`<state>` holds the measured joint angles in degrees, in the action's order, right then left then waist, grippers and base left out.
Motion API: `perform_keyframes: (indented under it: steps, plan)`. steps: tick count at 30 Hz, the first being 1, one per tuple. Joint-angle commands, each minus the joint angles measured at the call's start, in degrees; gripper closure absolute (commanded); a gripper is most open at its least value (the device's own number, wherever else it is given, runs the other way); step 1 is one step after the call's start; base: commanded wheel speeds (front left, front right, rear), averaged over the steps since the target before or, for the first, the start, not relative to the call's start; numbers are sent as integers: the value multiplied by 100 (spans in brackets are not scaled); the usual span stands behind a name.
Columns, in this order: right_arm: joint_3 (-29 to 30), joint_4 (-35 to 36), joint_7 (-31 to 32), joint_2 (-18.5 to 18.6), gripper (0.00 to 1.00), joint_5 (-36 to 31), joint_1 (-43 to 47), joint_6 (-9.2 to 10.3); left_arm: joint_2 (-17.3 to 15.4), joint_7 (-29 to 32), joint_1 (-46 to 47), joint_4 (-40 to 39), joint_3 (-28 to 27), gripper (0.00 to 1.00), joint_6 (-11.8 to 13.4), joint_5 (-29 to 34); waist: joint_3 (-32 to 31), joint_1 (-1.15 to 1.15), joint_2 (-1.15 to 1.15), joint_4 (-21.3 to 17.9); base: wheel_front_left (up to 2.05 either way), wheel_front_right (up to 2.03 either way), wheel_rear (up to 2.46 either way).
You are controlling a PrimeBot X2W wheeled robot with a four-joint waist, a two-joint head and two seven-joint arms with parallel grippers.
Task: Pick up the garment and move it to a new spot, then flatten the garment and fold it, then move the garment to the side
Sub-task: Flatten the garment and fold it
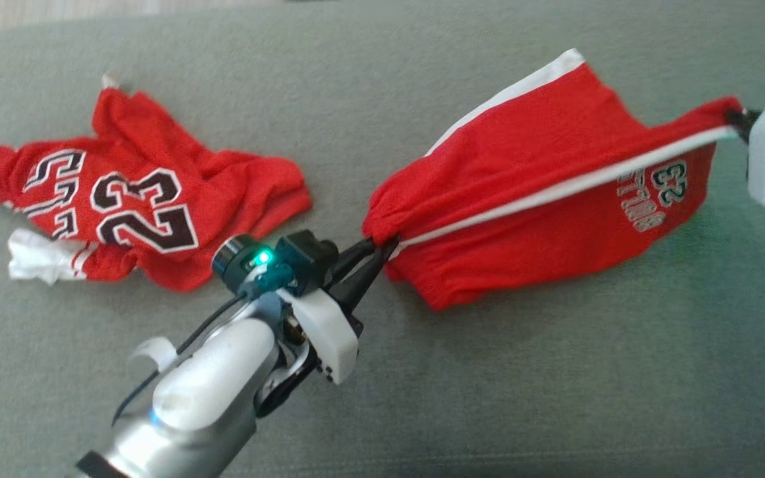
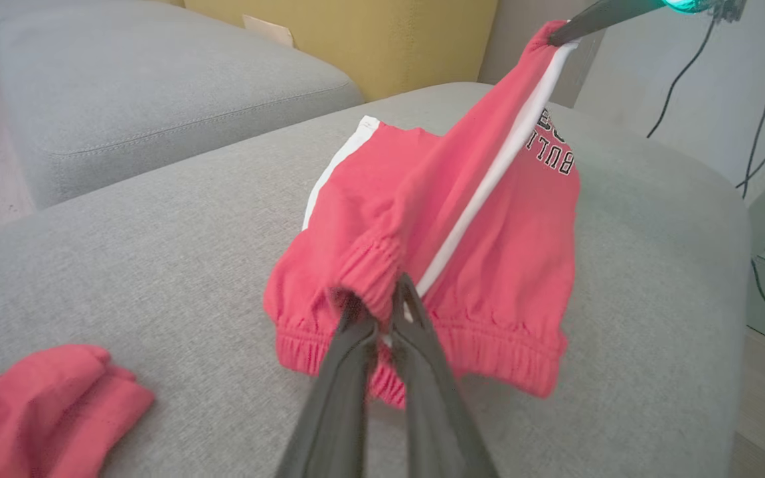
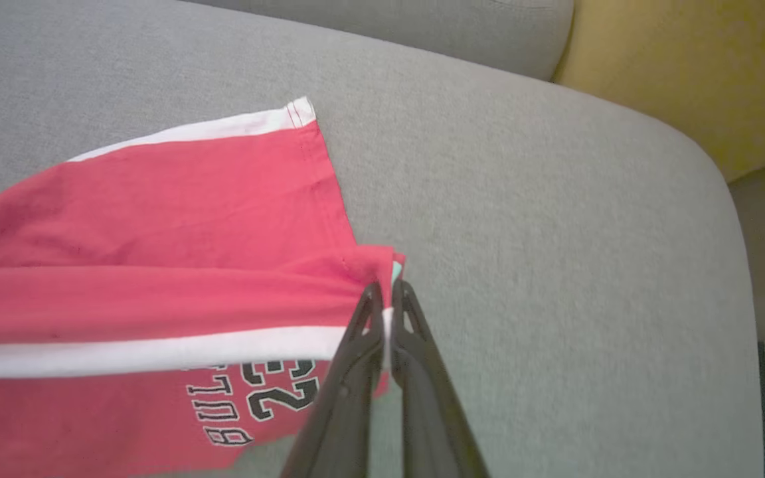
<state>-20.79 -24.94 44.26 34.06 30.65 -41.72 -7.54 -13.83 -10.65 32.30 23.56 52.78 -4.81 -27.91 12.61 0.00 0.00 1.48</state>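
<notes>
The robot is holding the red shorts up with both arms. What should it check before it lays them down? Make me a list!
1. The left gripper is shut on the shorts at the waistband: ok.
2. The right gripper is shut on the leg hem: ok.
3. The shorts are spread flat: not ok, they are bunched and folded over along the white stripe.
4. There is bare cushion below to lay them on: ok.
5. The jersey lies apart from the shorts: ok.
6. The hanging edge is lifted clear of the cushion: cannot tell.

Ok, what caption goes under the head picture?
The left gripper and right gripper stretch red shorts over a grey cushion, beside a crumpled red jersey.
</notes>
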Motion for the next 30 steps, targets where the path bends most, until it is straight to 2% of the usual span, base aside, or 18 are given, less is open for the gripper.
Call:
perform_keyframes:
  steps: [1,11,26,27,28,29,30]
  plan:
    - [-16,54,-89,84,100,-64,-291,5,-56,-54,342,-70,-249,100,-21,16,251,0,0,236,0,0,0]
    - [-352,-944,-544,39,100,-291,-1369,5,369,-226,1140,445,-228,100,-136,31,763,0,0,649,0,0,0]
    - [-965,-1767,-1012,-43,100,-318,-2066,5,631,-382,1555,1004,-17,100,-228,47,1207,0,0,939,0,0,0]
    - [-1002,-1812,-1086,-41,67,-342,-2105,5,646,-389,1572,1031,-6,66,-231,46,1222,0,0,947,0,0,0]
    - [-1014,-1868,-1173,-50,0,-352,-2143,5,658,-396,1592,1055,0,21,-234,48,1236,0,0,951,0,0,0]
    - [-1021,-1927,-1264,-70,0,-348,-2178,5,667,-402,1612,1080,0,0,-235,54,1247,0,0,951,0,0,0]
    - [-1040,-1978,-1351,-99,0,-334,-2207,5,673,-408,1629,1105,-3,0,-237,61,1253,0,0,946,0,0,0]
